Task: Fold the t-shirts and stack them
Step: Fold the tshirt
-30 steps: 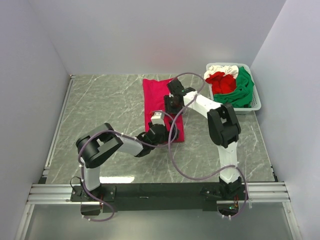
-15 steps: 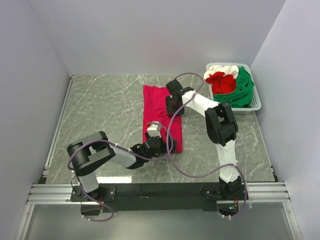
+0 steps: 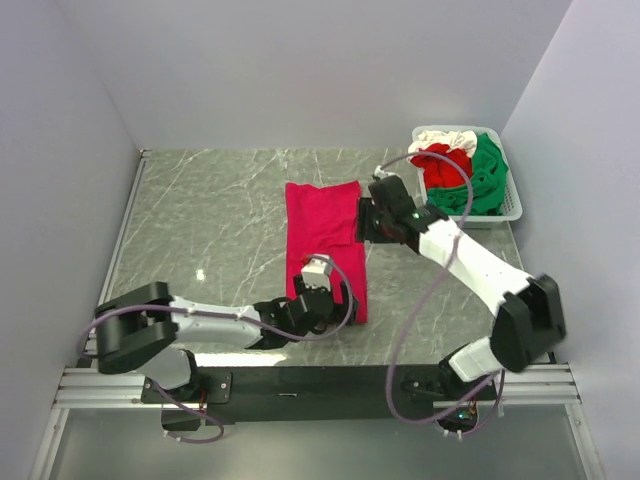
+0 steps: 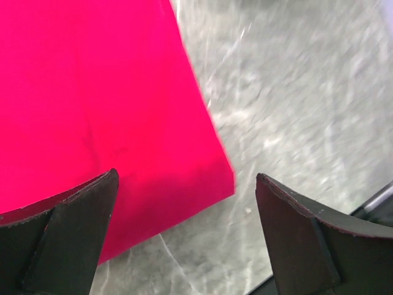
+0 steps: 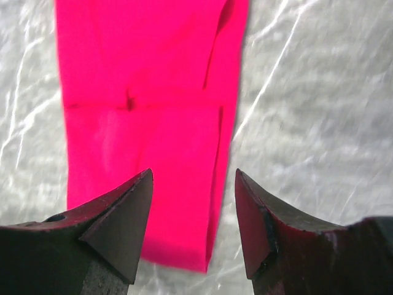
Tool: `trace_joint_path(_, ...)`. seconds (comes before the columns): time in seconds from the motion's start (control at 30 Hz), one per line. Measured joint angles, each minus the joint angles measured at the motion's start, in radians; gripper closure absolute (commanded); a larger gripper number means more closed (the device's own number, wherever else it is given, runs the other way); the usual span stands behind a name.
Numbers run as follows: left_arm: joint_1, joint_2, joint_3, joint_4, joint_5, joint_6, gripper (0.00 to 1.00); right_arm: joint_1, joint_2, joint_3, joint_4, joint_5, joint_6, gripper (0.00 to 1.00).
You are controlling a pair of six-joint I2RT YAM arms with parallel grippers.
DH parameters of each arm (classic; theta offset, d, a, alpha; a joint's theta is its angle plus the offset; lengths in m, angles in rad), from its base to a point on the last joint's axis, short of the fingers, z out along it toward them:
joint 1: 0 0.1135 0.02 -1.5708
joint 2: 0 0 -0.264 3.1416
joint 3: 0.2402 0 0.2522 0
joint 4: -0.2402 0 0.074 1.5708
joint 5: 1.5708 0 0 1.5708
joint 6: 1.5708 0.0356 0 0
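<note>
A large crimson-red t-shirt (image 3: 322,235) lies flat on the marble table as a long folded strip running front to back. My left gripper (image 3: 335,300) hovers over its near end, open and empty. In the left wrist view (image 4: 184,203) the shirt's near corner (image 4: 228,181) lies below, between the fingers. My right gripper (image 3: 363,222) is at the strip's right edge, open with nothing in it. In the right wrist view (image 5: 193,184) the shirt (image 5: 147,110) lies below the fingers. Other t-shirts, white (image 3: 445,138), red (image 3: 445,165) and green (image 3: 485,182), are bunched in the basket.
The white slotted basket (image 3: 512,208) stands at the back right, close behind the right arm. Pale walls close in the table on the left, back and right. Bare marble (image 3: 210,220) lies left of the shirt.
The right arm swung out to the right, off the shirt to its right edge, and its jaws widened. The left gripper slid toward the shirt's near end. The strip now lies longer and flatter.
</note>
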Motion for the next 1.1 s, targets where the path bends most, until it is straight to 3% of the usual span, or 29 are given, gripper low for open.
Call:
trace_joint_path(0.23,-0.003,-0.21,0.014,-0.237,-0.121,-0.109,0.01,0.113,-0.181,-0.266,0.013,0.032,0.091,0.37)
trace_joint_path(0.43,0.01,-0.238,0.019,-0.518,-0.164,-0.28,0.01,0.229,-0.201,-0.407,-0.009,0.045,0.196,0.37)
trace_joint_path(0.7,0.057,-0.259,-0.088,-0.623,-0.126,-0.409,0.01,0.319,-0.186,-0.453,0.004,0.058,0.304,0.38)
trace_joint_path(1.1,0.073,-0.346,-0.109,-0.693,-0.109,-0.46,0.01,0.346,-0.113,-0.517,0.029,0.08,0.382,0.5)
